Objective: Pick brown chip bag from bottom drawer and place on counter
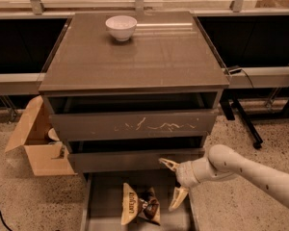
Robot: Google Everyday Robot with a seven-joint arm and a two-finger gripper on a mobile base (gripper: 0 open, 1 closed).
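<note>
The brown chip bag (pixel 139 207) lies flat in the pulled-out bottom drawer (pixel 101 215), dark brown with a cream-yellow end and dark lettering. My gripper (pixel 173 184) hangs over the drawer's right part, just right of the bag and above it, apart from it. It is open and empty: one finger (pixel 166 163) points up-left by the middle drawer front, the other (pixel 178 198) points down into the drawer. The counter (pixel 135 57) is the glossy grey-brown cabinet top.
A white bowl (pixel 121 27) stands at the back of the counter. The scratched-front drawer (pixel 135 125) sits above the middle one. An open cardboard box (pixel 38 146) stands on the floor at the left. A black table leg (pixel 243 119) slants at the right.
</note>
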